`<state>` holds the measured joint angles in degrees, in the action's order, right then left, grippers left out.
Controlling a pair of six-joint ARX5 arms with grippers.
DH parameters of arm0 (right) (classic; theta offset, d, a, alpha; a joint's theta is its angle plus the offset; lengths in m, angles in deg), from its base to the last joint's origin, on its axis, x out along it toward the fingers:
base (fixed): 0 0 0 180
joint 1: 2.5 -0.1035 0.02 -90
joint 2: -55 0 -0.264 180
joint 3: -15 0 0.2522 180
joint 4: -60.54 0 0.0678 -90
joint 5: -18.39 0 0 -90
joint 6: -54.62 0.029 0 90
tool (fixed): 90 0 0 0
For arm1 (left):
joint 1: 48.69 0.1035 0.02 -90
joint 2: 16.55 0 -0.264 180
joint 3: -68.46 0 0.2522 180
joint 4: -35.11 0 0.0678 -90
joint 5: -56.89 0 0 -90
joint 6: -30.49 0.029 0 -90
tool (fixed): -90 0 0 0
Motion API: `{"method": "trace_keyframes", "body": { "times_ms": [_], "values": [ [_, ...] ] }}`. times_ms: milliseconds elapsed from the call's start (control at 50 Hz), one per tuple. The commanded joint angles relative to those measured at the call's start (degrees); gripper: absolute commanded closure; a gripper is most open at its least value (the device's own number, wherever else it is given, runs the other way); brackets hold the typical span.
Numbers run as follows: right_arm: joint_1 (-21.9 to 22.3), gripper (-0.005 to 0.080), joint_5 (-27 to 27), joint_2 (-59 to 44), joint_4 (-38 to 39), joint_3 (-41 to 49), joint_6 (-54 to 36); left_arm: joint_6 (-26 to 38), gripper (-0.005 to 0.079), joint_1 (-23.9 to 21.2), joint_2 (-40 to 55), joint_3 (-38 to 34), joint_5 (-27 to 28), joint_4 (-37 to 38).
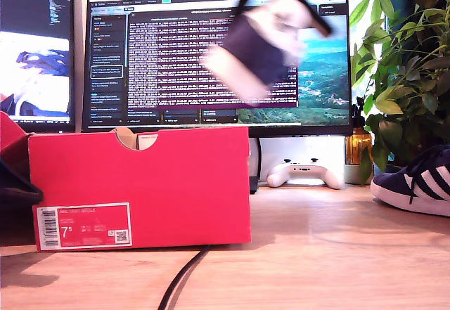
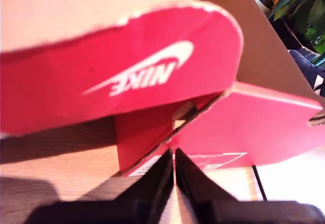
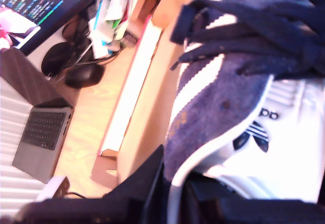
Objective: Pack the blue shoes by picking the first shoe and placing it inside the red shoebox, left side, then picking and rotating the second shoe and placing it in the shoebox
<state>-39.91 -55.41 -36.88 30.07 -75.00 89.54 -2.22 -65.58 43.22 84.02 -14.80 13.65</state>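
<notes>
My second gripper [image 3: 170, 198] is clamped on the rim of one shoe [image 3: 223, 82], pinching the heel collar between closed jaws; in the exterior view that shoe [image 1: 256, 50] appears blurred, high above the box [image 1: 140, 187] and in front of the monitor [image 1: 169, 50]. My first gripper [image 2: 174, 168] has its jaws pressed together, holding nothing, low beside the box lid flap [image 2: 127, 66]. The other shoe [image 1: 418, 180] rests on the table [image 1: 316, 254] at the exterior view's right. Judgement: the shoe is light, with a soft suede upper and stiff sole; the collar grip may let it swing. Obstructions: the raised flap, a cable [image 1: 181, 278] before the box, a controller [image 1: 306, 173] and a plant [image 1: 404, 64] nearby.
</notes>
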Motion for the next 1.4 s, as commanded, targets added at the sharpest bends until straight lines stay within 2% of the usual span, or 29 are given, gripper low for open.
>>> {"method": "trace_keyframes", "body": {
  "times_ms": [0,240,400,920,1220,1260,1380],
  "values": [
    [-0.9,0.0765,0.13,-1.79,2.21,-4.52,-0.17,1.16,0.0764,-0.28,0.24,-1.03,0.02,-0.79],
    [-3.39,0.0765,-0.46,-12.59,-0.48,-18.34,-0.22,1.66,0.0764,-0.28,0.24,-1.03,0.0,-0.83],
    [-4.92,0.0765,-3.5,-18.34,-2.54,-24.5,-0.17,1.68,0.0764,-0.28,0.24,-1.03,-0.28,-0.83],
    [-8.31,0.0765,-8.15,-29.44,-3.78,-25.14,2.91,1.66,0.0764,-0.28,0.24,-1.03,-0.81,-0.87],
    [-9.2,0.0763,-10.38,-32.11,-2.27,-25.14,4.11,1.66,0.0764,-0.28,0.24,-1.03,-0.81,-0.85],
    [-9.33,0.0729,-10.38,-32.11,-1.73,-25.14,4.09,1.66,0.0764,-0.28,0.24,-1.03,-0.81,-0.85],
    [-9.46,0.0505,-9.35,-32.11,-0.17,-25.16,4.09,1.66,0.0764,-0.28,0.24,-1.03,-0.81,-0.85]
  ]
}}
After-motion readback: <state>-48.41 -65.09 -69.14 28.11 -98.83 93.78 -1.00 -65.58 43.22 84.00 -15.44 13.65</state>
